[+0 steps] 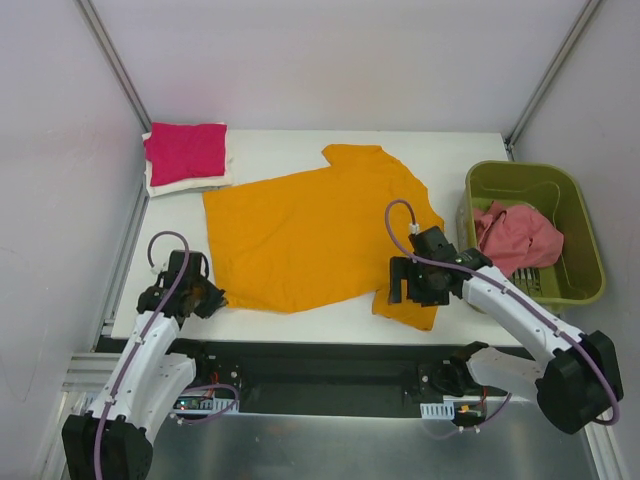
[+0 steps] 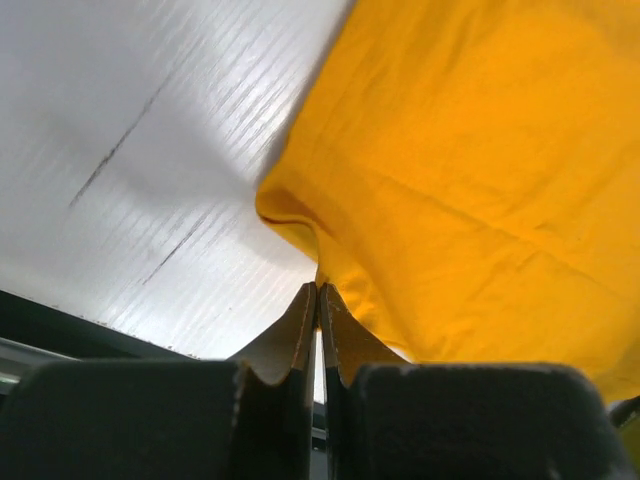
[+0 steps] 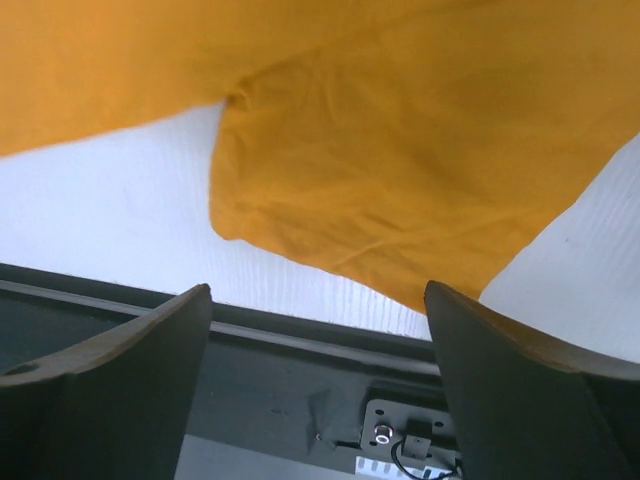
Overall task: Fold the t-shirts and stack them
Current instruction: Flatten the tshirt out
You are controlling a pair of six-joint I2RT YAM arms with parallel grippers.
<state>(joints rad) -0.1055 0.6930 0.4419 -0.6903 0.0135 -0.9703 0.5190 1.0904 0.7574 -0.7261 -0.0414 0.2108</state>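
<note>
An orange t-shirt lies spread on the white table, one sleeve at the far side and one at the near right. My left gripper is shut on the shirt's near left corner, its fingertips pinched together. My right gripper hangs open over the near right sleeve, with wide-spread fingers holding nothing. A folded magenta shirt lies on a white folded one at the far left corner. A pink shirt sits crumpled in the green bin.
The olive green bin stands at the table's right edge. The table's near edge and a black rail lie just below the right gripper. Frame posts rise at the far corners.
</note>
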